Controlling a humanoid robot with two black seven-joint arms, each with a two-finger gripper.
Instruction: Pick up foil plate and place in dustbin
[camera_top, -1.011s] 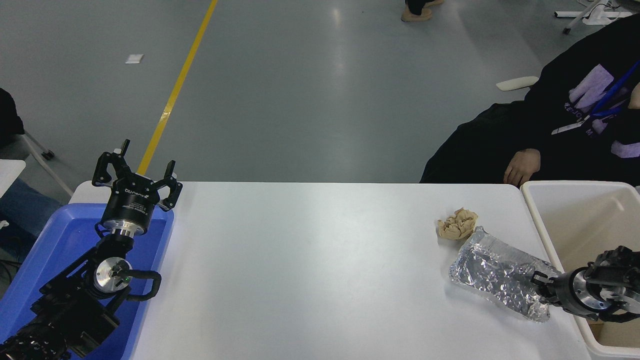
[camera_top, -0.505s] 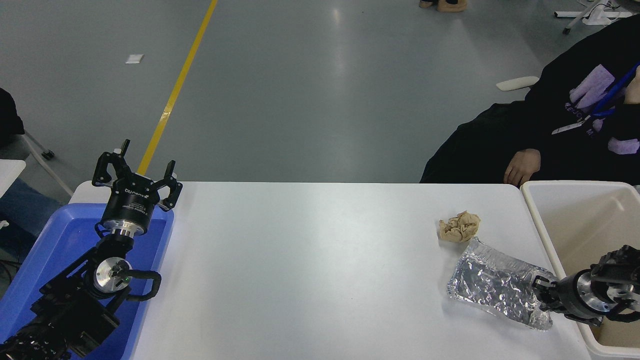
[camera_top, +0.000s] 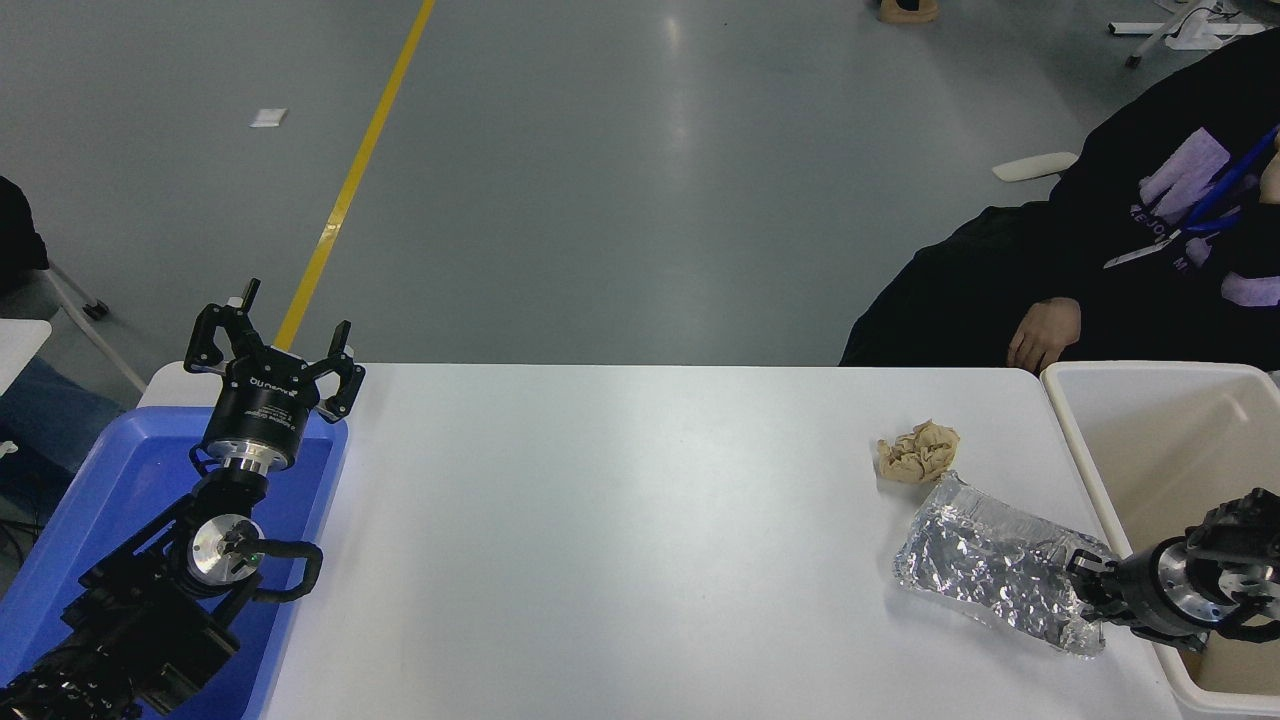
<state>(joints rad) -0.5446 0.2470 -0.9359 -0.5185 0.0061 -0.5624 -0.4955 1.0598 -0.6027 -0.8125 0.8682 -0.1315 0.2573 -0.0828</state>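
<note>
Right gripper (camera_top: 1085, 590) reaches in over the dustbin (camera_top: 1075, 440) rim, at the foil plate (camera_top: 990, 575)'s near-right end; whether it's pinching foil, I can't tell. The plate lies on the table, long axis running up-left from the tool. Left gripper (camera_top: 270, 350), fingers spread, parks far left.

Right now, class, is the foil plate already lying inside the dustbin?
No. The foil plate lies on the white table beside the dustbin, with the right gripper at its near end.
</note>
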